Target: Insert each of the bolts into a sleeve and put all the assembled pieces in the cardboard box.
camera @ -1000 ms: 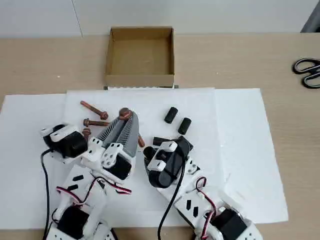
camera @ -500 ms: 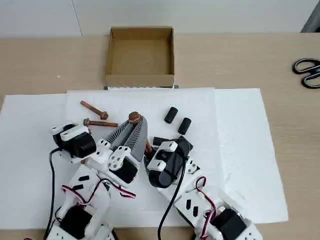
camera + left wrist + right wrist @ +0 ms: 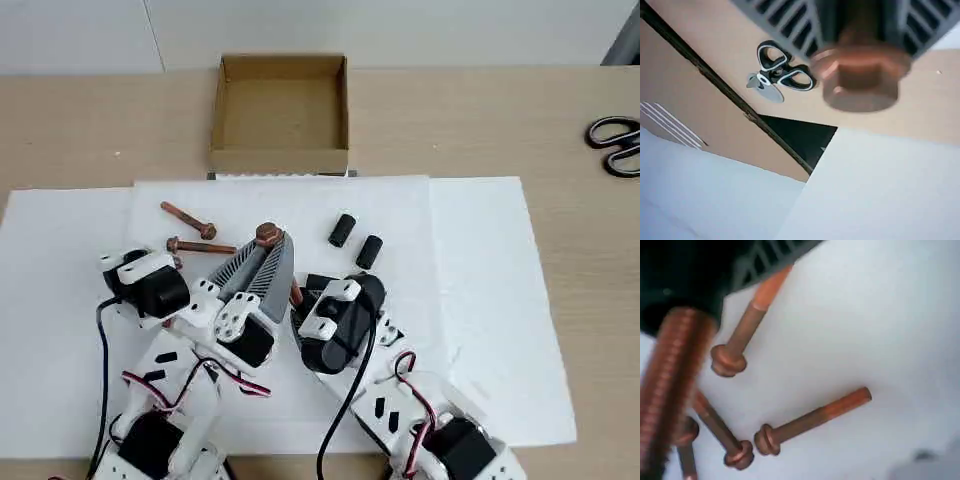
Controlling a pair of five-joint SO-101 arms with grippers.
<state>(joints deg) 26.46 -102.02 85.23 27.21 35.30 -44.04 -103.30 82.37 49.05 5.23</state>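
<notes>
I had the left jaws clamped on a copper-coloured flanged bolt [image 3: 267, 236], its head clear of the tips, over the white paper sheet [image 3: 480, 260] on the desk. The right jaws were closed round a black cylindrical sleeve [image 3: 319, 284], with that bolt's threaded end at its mouth. Two more black sleeves [image 3: 343, 229] and loose copper bolts [image 3: 188, 219] lay on the sheet. The open cardboard box [image 3: 280, 158] sat towards the far edge.
</notes>
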